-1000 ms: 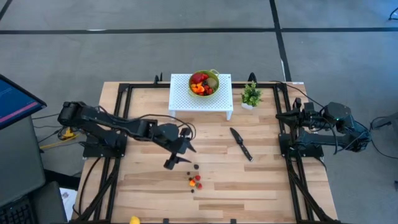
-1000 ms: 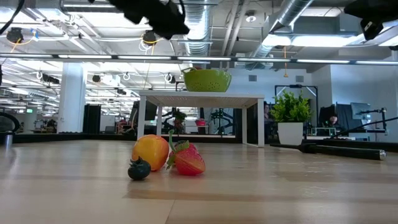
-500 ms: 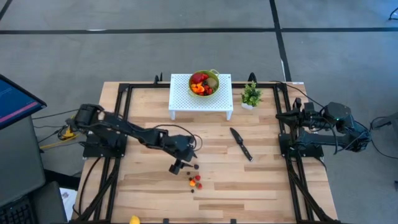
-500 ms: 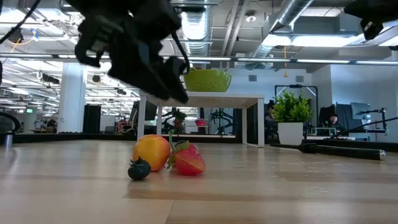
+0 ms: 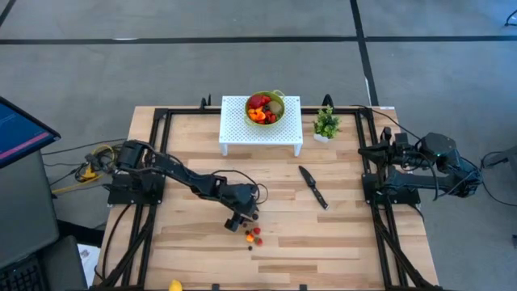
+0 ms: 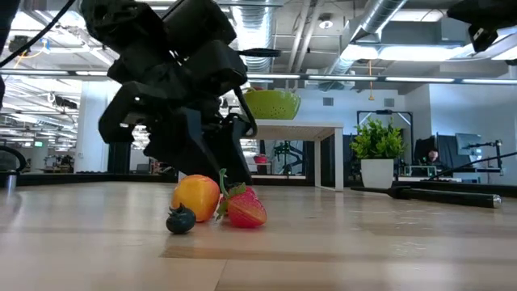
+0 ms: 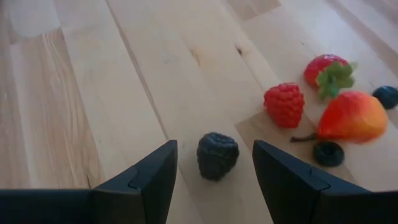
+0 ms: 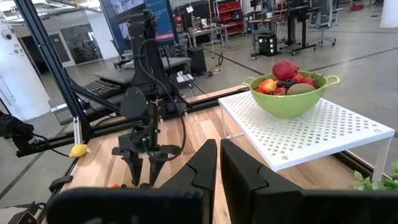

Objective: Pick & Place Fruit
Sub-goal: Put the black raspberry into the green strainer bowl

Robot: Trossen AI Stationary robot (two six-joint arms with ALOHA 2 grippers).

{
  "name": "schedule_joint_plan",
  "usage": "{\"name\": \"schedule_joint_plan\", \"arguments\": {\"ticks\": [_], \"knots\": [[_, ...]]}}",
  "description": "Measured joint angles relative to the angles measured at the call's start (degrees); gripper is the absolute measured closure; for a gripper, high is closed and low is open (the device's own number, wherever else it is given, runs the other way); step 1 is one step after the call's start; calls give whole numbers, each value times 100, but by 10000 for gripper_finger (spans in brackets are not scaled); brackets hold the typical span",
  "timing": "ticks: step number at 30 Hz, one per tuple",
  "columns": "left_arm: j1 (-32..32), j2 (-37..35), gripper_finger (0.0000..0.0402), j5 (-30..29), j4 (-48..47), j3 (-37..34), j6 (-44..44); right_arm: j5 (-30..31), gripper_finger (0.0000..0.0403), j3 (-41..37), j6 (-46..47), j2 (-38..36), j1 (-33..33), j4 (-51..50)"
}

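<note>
Hovering low over table (image 5: pixel 323 234), left gripper (image 7: pixel 214 163) has fingers spread either side of blackberry (image 7: pixel 217 155) (not touching it); raspberry (image 7: pixel 284 104), strawberry (image 7: pixel 328 71), peach (image 7: pixel 352 116) just beyond; more fruit in green bowl (image 5: pixel 265 107) on white stand (image 5: pixel 260 133); right gripper (image 8: pixel 219 160) closed, parked at table's right edge

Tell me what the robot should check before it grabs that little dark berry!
1. Left gripper fingers apart, one on each side of the blackberry: ok.
2. Blackberry lies apart from the raspberry: ok.
3. Fingers low enough to pinch the blackberry: cannot tell.
4. Green bowl sits on the white stand, ready for fruit: ok.
5. Black knife lies away from the berries: ok.
6. Right gripper shut and parked at the table's right side: ok.
</note>
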Motion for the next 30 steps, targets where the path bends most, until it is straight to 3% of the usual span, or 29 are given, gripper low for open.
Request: {"name": "schedule_joint_plan", "arguments": {"ticks": [12, 30], "knots": [[67, 243, 216, 369, 290, -2, -19, 0, 386, 0, 0, 0, 0, 0], [70, 243, 301, 476, 390, 0, -47, 0, 386, 0, 0, 0, 2, 0]]}}
